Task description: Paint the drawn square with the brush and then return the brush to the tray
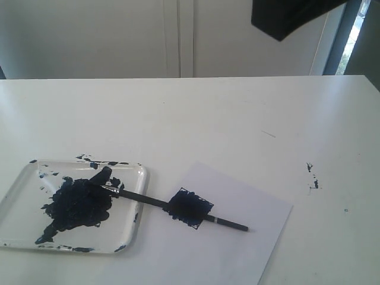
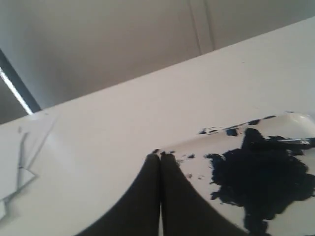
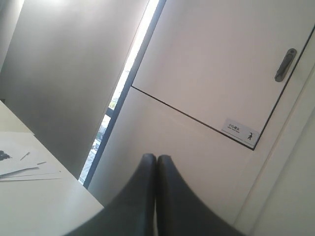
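The brush [image 1: 142, 198] lies free, slanting from the tray's paint blotch [image 1: 77, 205] across the painted dark square [image 1: 189, 208] onto the white paper [image 1: 249, 205]. The white tray [image 1: 24, 193] sits at the table's front left. Neither gripper's fingers show in the exterior view. In the left wrist view my left gripper [image 2: 160, 155] is shut and empty, its tips just short of the tray [image 2: 231, 145] and apart from the blotch [image 2: 266, 177]. My right gripper [image 3: 156, 157] is shut and empty, pointing at a wall, away from the table.
A dark shape [image 1: 291, 15] hangs over the table's far right corner. Small paint specks [image 1: 312, 175] mark the table right of the paper. Loose paper sheets [image 2: 19, 162] lie on the table in the left wrist view, and more [image 3: 19, 164] in the right.
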### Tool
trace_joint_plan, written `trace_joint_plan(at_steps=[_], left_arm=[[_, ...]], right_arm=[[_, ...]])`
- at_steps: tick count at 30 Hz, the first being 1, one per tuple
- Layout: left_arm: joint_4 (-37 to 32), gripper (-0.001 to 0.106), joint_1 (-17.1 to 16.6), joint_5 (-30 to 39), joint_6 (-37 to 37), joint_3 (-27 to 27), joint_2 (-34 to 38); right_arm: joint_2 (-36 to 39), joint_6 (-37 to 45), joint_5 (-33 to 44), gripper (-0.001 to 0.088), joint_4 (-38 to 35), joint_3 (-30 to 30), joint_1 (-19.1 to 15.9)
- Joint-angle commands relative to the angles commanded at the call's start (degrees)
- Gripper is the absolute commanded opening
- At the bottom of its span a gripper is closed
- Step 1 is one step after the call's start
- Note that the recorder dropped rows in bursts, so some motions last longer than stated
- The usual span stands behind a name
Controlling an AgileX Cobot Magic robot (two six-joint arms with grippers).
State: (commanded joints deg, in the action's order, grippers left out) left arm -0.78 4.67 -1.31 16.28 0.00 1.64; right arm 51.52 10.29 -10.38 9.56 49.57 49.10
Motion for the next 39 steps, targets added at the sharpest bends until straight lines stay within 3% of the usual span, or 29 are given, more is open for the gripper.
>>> trace_joint_plan(at_steps=[4,16,20,25,27,32,39], left_arm=[[0.1,0.0,0.1,9.8,9.4,0.0,-1.6],[0.1,0.0,0.1,9.9,9.4,0.0,-1.6],[5.0,0.0,0.1,9.5,0.9,0.0,-1.6],[5.5,0.0,-0.3,9.4,-10.7,0.0,-1.6],[5.6,0.0,-1.9,9.4,-13.4,0.0,-1.6],[5.6,0.0,-5.4,9.0,-13.9,0.0,-1.6],[5.6,0.0,-5.4,9.0,-13.9,0.0,-1.6]], right_arm=[[0.0,0.0,0.0,0.0,0.0,0.0,0.0],[0.0,0.0,0.0,0.0,0.0,0.0,0.0],[0.0,0.0,0.0,0.0,0.0,0.0,0.0],[0.0,0.0,0.0,0.0,0.0,0.0,0.0],[0.0,0.0,0.0,0.0,0.0,0.0,0.0],[0.0,0.0,0.0,0.0,0.0,0.0,0.0],[0.0,0.0,0.0,0.0,0.0,0.0,0.0]])
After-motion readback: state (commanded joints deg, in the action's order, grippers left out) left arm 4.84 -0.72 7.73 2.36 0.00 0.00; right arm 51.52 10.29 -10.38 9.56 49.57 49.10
